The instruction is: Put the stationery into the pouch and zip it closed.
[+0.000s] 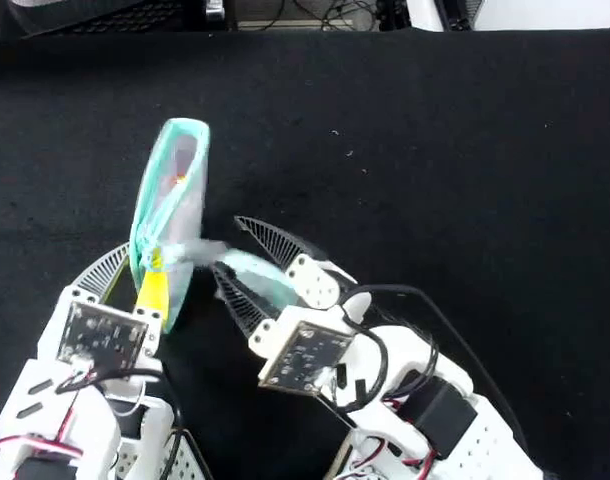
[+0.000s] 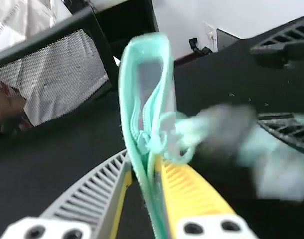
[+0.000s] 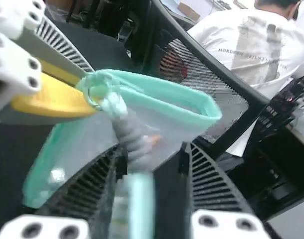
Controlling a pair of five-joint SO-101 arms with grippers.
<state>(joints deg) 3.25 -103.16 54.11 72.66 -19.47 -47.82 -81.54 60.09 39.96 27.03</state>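
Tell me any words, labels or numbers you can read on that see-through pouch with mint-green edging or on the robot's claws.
See-through fabric pouch with mint-green edging: no text.
Left gripper and right gripper: no readable marks.
Print on white cloth in the room behind: too small to read.

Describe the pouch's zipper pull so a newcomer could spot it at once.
On the black table, find the upright mint-edged clear pouch pinched by the left gripper. From its gripped end a mint-and-grey zipper pull trails toward the right gripper; it's the one soft, loose piece.
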